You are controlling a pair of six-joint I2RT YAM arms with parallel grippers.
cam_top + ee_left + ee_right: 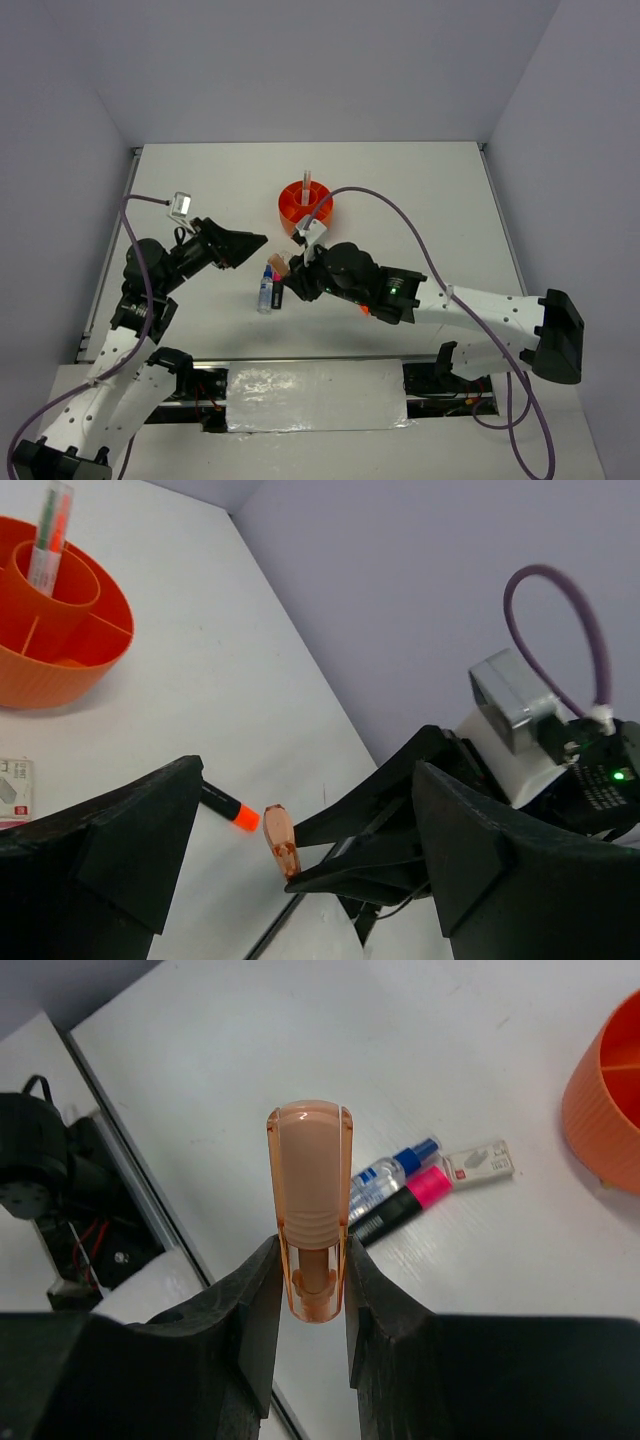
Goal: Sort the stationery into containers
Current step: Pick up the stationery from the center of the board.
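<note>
Two sets of jaws logged over the white counter (pixel 200 190). Found right jaws closed partway on the short peach piece (pixel 310 1210), pinching its lower end between both fingers (pixel 262 1305), with most of its length poking out past the tips and lifted clear of the counter. Found left jaws spread wide, holding nothing, facing the peach piece from close by. Located orange organiser (pixel 288 213) on the far side of both arms, near the peach piece but not touching it, with one thin pen (pixel 307 183) standing upright in its central tube. Spotted on the counter beneath the held piece: blue-capped marker (pixel 393 1172) and pink-black highlighter (pixel 400 1207) lying side by side and touching, plus a small white label-like piece (pixel 480 1160) just past their ends. Spotted orange-black highlighter (pixel 226 807) flat on the counter, partly hidden behind a left finger in the left wrist view. Could not tell contents of the ring compartments.
</note>
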